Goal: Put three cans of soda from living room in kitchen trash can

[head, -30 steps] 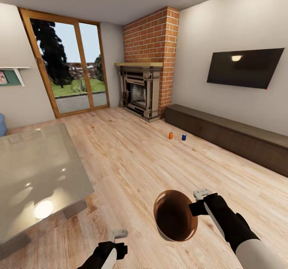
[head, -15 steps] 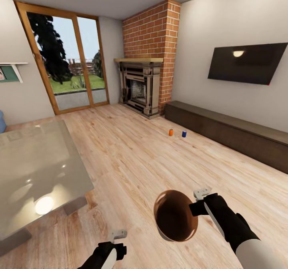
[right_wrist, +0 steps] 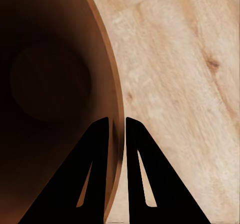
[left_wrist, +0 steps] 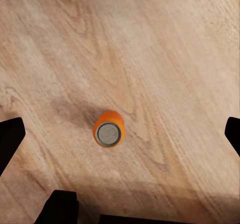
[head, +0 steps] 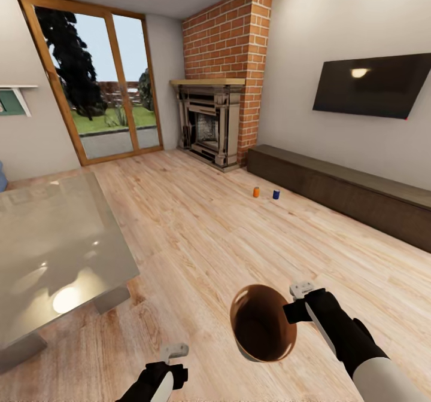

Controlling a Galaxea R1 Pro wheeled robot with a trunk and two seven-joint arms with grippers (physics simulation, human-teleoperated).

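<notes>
Forward camera travel has shifted the room view; both arms keep their pose. Right gripper (right_wrist: 116,126) pinches the bin (head: 263,324) rim. Left gripper (left_wrist: 120,134), spread wide, hovers above an orange can (left_wrist: 108,129); two cans (head: 266,193) lie far ahead.

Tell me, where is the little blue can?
In the head view, the small blue soda can stands on the light wood floor, right of an orange can, before the long dark-wood cabinet.

Two soda cans (head: 266,193) upright – brown-lined bin (head: 263,324) held.

Black end effectors (head: 297,301), white forearm (head: 383,384)
</notes>
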